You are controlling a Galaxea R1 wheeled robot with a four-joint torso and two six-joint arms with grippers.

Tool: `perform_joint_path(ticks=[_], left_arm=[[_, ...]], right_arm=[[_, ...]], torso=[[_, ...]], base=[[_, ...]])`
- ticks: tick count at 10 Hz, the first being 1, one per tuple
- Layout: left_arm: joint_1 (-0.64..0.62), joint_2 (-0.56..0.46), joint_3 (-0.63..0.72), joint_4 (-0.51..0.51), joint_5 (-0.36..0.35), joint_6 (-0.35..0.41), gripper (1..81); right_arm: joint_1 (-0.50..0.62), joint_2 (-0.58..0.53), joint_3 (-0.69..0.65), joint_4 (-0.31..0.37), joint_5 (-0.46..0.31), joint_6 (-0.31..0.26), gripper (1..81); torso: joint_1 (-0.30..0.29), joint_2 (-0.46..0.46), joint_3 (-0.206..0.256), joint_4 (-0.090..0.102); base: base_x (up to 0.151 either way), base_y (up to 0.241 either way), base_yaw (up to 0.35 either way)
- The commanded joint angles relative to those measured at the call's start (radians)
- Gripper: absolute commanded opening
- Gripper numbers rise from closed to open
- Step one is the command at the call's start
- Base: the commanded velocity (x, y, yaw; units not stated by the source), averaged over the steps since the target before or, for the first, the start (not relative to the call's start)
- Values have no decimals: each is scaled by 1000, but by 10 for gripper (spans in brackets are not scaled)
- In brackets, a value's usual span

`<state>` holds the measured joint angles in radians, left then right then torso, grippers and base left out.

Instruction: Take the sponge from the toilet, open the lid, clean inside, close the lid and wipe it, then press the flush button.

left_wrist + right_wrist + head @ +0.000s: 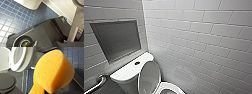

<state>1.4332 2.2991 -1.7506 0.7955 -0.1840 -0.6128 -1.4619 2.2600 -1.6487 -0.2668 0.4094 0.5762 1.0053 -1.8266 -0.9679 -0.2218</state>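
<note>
The orange sponge looms large in the right wrist view, pinched and folded at its lower end in my right gripper, which is shut on it. The white toilet stands in the corner. Its lid is raised against the tank, greyish underside facing out, and the bowl's rim lies open below. The dark flush button sits in the middle of the tank top. From the right wrist the lid and the open bowl lie beyond the sponge. The left wrist view looks down past the toilet's base.
White tiled walls close in behind and to the right of the toilet. A grey wall niche sits above the tank and a metal grab bar to its left. Blue floor tiles surround the toilet.
</note>
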Motion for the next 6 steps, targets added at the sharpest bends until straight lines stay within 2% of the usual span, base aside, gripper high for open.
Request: perform_joint_path(ticks=[1,3,6], left_arm=[[-158,-75,200,-705,327,591,811],[-159,-56,171,-716,330,587,811],[-153,-10,125,-719,333,587,811]], right_arm=[[111,-102,67,-55,-18,1,10],[214,-181,182,-55,-27,2,10],[399,-218,254,-29,-185,5,10]], torso=[[0,0,0,0],[0,0,0,0],[0,0,0,0]], base=[[0,0,0],[0,0,0],[0,0,0]])
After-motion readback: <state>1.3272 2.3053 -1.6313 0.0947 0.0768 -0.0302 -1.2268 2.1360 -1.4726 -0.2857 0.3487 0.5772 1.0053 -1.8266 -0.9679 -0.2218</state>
